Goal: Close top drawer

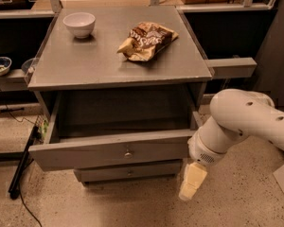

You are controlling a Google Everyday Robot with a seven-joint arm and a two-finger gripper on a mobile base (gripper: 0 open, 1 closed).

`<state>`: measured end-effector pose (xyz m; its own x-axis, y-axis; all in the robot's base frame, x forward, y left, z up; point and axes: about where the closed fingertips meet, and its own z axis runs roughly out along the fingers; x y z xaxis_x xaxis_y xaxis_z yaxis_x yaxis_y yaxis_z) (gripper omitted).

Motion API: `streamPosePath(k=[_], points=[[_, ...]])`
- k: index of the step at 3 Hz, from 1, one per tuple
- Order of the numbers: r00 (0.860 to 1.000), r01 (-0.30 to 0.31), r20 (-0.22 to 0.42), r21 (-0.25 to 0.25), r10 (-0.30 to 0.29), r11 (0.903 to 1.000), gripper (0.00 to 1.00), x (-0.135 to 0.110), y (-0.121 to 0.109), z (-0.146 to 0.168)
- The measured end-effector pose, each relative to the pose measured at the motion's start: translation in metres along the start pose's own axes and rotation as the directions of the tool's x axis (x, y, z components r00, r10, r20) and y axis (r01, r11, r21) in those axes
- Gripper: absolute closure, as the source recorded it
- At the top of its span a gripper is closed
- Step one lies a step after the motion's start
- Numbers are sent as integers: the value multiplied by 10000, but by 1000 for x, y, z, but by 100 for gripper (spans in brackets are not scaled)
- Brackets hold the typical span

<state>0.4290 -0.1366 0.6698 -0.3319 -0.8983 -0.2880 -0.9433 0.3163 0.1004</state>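
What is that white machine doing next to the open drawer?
A white robot arm reaches in from the right of a grey cabinet, whose top drawer stands pulled well out. Its hand hangs pointing down by the drawer's right front corner, low near the floor; I cannot tell whether it touches the drawer. The drawer is not yet closed. A white bowl and a crumpled snack bag sit on the cabinet's top.
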Motion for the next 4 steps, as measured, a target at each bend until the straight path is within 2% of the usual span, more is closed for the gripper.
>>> streamPosePath(k=[1, 2, 3, 4], points=[[10000, 0, 0, 0, 0, 10000, 16, 0, 0, 0], [10000, 1, 0, 0, -1, 10000, 47, 0, 0, 0], [10000, 1, -1, 0, -1, 10000, 71, 0, 0, 0], [10000, -59, 19, 67, 59, 10000, 99, 0, -1, 0]])
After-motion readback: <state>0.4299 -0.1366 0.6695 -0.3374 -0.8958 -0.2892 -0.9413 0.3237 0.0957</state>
